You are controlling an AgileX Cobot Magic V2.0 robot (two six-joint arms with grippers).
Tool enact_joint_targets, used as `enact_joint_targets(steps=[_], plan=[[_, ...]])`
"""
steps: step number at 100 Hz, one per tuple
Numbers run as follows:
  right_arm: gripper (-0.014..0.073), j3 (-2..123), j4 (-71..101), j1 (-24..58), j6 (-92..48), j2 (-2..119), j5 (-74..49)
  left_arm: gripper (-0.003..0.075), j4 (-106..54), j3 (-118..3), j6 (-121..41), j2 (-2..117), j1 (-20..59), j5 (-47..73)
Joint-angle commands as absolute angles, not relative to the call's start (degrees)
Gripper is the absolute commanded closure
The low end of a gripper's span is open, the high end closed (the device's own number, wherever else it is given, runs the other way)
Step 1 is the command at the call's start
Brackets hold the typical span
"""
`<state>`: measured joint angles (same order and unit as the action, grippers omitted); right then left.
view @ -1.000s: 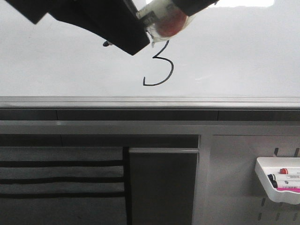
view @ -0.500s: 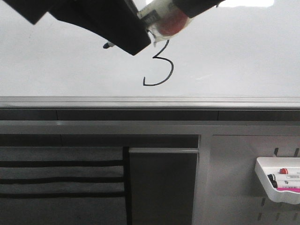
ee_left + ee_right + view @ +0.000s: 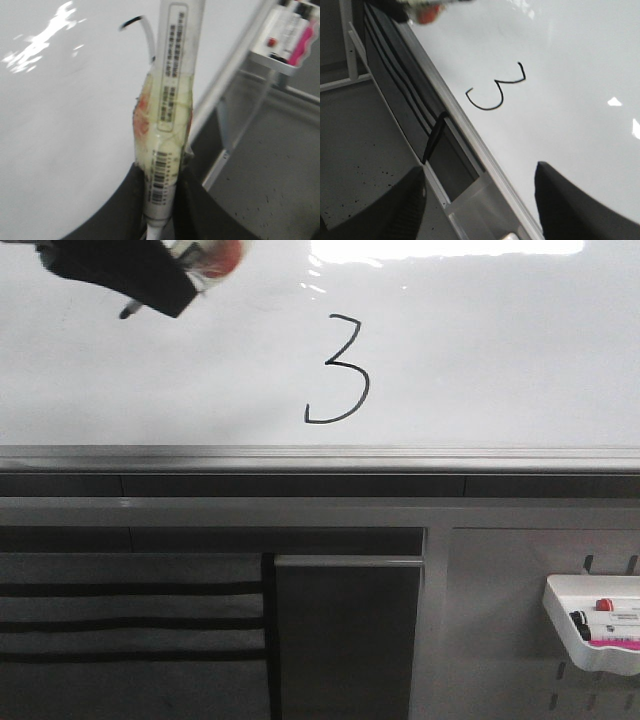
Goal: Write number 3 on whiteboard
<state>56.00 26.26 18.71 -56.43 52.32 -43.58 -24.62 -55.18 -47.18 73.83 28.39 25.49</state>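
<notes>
- whiteboard (image 3: 480, 350) glossy white, glare patch along top edge, upright; grey metal rail (image 3: 320, 458) runs along its lower edge
- below rail: dark panels, grey pegboard (image 3: 500, 630) with white tray (image 3: 592, 625) holding markers, low and far to the right of both sets of fingers
- floor in wrist views grey, speckled
- number 3 (image 3: 340, 370) thin black line, drawn on the whiteboard about mid-width, just above the rail; upright, long axis vertical, open side facing left, angular top, rounded lower hook
- left gripper (image 3: 160, 200) dark fingers clamped on a marker (image 3: 170, 100), white barrel with barcode label, wrapped in yellowish tape with red under it
- marker long axis runs crosswise through the left fingers, black tip (image 3: 131, 22) at one end pointing toward the board; contact with board cannot tell
- front view: left gripper at top left corner, the 3 lies right of and below its fingers, well apart
- right gripper (image 3: 480, 200) fingers spread apart, holding nothing; the 3 sits ahead of them on the board
</notes>
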Motion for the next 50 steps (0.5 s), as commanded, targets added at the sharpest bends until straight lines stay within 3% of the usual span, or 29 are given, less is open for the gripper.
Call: enact_joint_targets(steps=[1, 22, 50], plan=[[0.0175, 58.0, 27.6, 16.0, -55.0, 51.0, -43.8, 0.0734, -26.8, -53.3, -39.6, 71.9, 24.4, 13.1], [0.0176, 58.0, 27.6, 15.2, -54.9, 51.2, -45.9, 0.0734, -40.7, -46.1, -37.4, 75.5, 18.1, -4.6], [0.0175, 58.0, 27.6, 15.2, -54.9, 51.2, -45.9, 0.0734, -42.5, -46.1, -37.4, 80.9, 16.9, -5.8]])
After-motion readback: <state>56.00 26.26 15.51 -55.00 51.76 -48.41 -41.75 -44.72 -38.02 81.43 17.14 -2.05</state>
